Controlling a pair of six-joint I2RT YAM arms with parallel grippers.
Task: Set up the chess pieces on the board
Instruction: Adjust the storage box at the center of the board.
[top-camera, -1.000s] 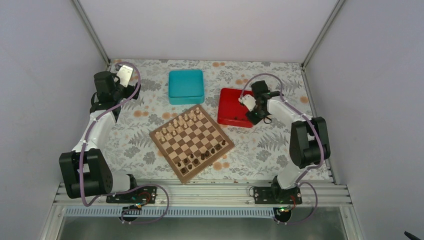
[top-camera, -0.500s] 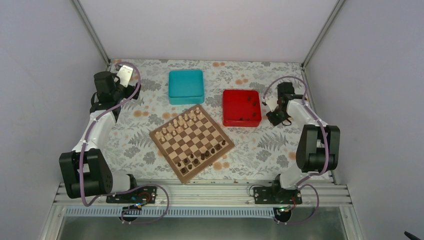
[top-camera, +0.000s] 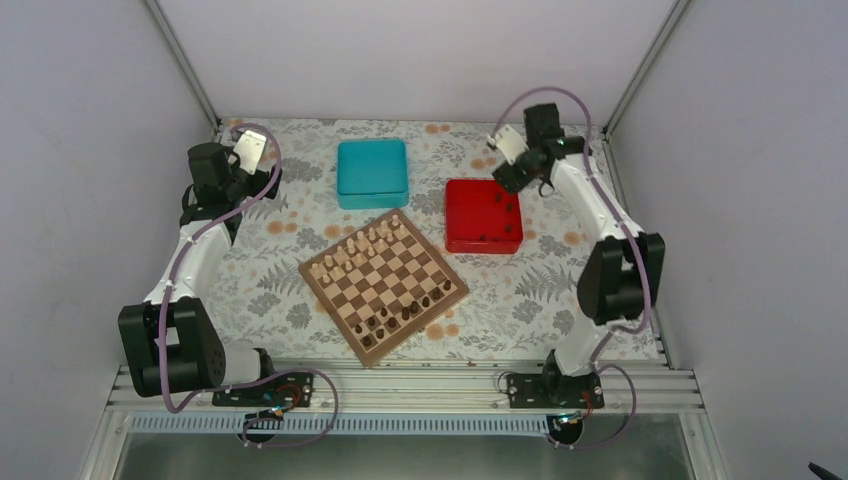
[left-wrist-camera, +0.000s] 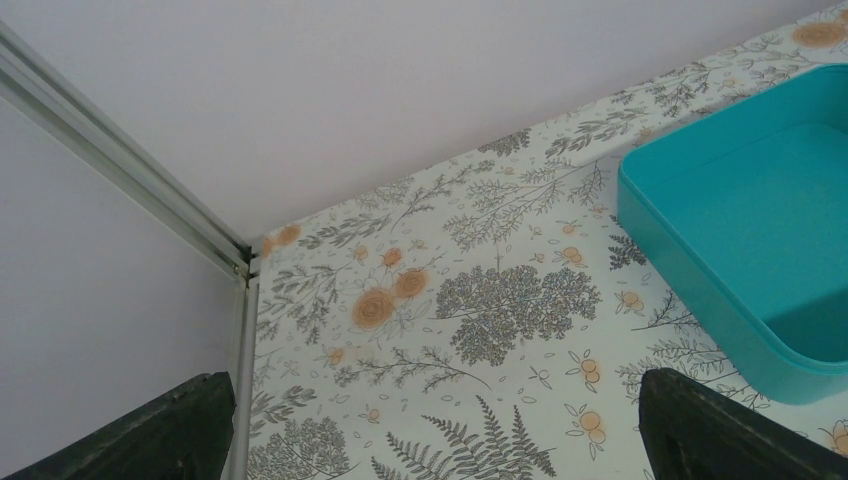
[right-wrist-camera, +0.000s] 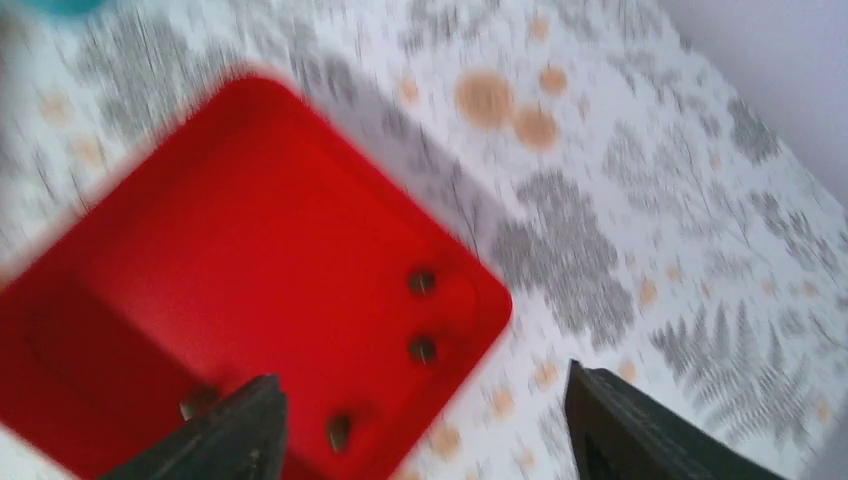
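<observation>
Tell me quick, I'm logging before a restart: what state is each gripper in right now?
Left gripper: open, holding nothing.
Right gripper: open, holding nothing.

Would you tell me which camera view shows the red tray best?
The top external view: the whole red tray appears sharp there. The right wrist view shows it closer but blurred and cropped; the left wrist view misses it.

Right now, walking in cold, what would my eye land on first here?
Probably the chessboard lying at an angle mid-table, pale pieces along its far side and dark chess pieces along its near side. Next, the bright red tray to its right, with a few more dark ones loose inside and the right claw hanging open above it. A teal box sits behind the board.
</observation>
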